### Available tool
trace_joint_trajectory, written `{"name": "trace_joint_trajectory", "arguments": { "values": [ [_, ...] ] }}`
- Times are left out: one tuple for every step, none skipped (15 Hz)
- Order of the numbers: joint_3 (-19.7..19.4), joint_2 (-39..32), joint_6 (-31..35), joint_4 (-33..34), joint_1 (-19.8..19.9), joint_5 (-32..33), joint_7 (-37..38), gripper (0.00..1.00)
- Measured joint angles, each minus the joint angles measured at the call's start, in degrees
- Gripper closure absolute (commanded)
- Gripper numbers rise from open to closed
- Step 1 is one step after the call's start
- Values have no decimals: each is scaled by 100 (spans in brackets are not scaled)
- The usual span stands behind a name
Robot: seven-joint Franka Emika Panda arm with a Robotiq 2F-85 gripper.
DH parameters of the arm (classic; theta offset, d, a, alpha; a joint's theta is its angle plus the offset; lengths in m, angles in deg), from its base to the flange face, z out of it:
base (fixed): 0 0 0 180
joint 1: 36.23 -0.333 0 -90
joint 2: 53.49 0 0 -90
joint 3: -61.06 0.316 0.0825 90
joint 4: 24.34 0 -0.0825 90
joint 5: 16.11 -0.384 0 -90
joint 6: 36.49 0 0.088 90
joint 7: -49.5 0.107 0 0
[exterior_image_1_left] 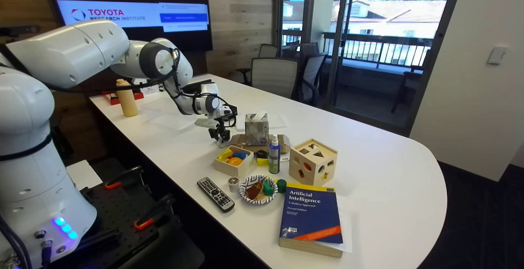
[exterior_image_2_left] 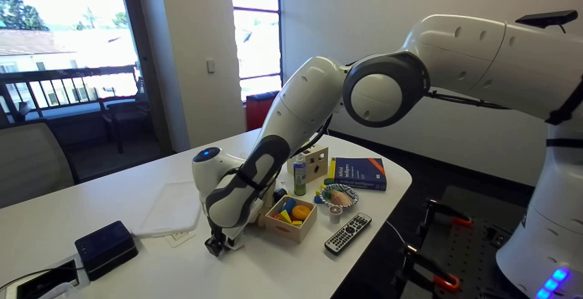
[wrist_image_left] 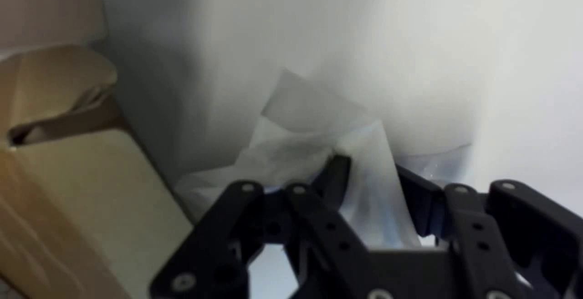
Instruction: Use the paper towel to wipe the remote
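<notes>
The remote, dark with rows of light buttons, lies flat near the table's edge in both exterior views (exterior_image_1_left: 215,194) (exterior_image_2_left: 348,234). It does not show in the wrist view. My gripper is down close to the table in both exterior views (exterior_image_1_left: 221,134) (exterior_image_2_left: 222,244), some way from the remote, beyond the wooden toy box. In the wrist view my gripper (wrist_image_left: 371,162) has its fingers round a crumpled white paper towel (wrist_image_left: 282,155). The paper rises between the fingers and spreads past the tips. It covers the space between them, so I cannot tell how firmly they hold it.
A cardboard piece (wrist_image_left: 82,199) lies close beside the gripper, with a tissue box (exterior_image_1_left: 256,132) on it. The wooden toy box (exterior_image_1_left: 226,166), spray bottle (exterior_image_1_left: 274,158), patterned bowl (exterior_image_1_left: 245,195), small cup (exterior_image_1_left: 233,184), shape cube (exterior_image_1_left: 301,170) and blue book (exterior_image_1_left: 309,220) stand nearby. A black slab (exterior_image_2_left: 107,249) lies farther off.
</notes>
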Motion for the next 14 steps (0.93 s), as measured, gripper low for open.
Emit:
{"name": "trace_joint_trajectory", "arguments": {
  "values": [
    [0, -28, -27, 44, -8, 0, 0, 100],
    [0, -40, -55, 66, -12, 0, 0, 98],
    [0, -41, -89, 75, -12, 0, -1, 98],
    [0, -40, -139, 84, -13, 0, -2, 98],
    [11, -26, -220, 85, -10, 2, -3, 98],
    [25, 3, -344, 82, -7, 2, -3, 98],
    [36, 55, -491, 63, -6, 2, -2, 98],
    [46, 139, -669, 18, -6, 2, 1, 98],
    [53, 259, -841, -70, -6, 2, 13, 98],
    [58, 413, -990, -203, -6, 1, 23, 98],
    [63, 603, -1108, -376, -6, 1, 45, 98],
    [66, 818, -1196, -581, -6, 1, 106, 98],
    [67, 1059, -1247, -810, -7, 1, 173, 98],
    [66, 1315, -1274, -1057, -6, 1, 262, 98]
  ]
}}
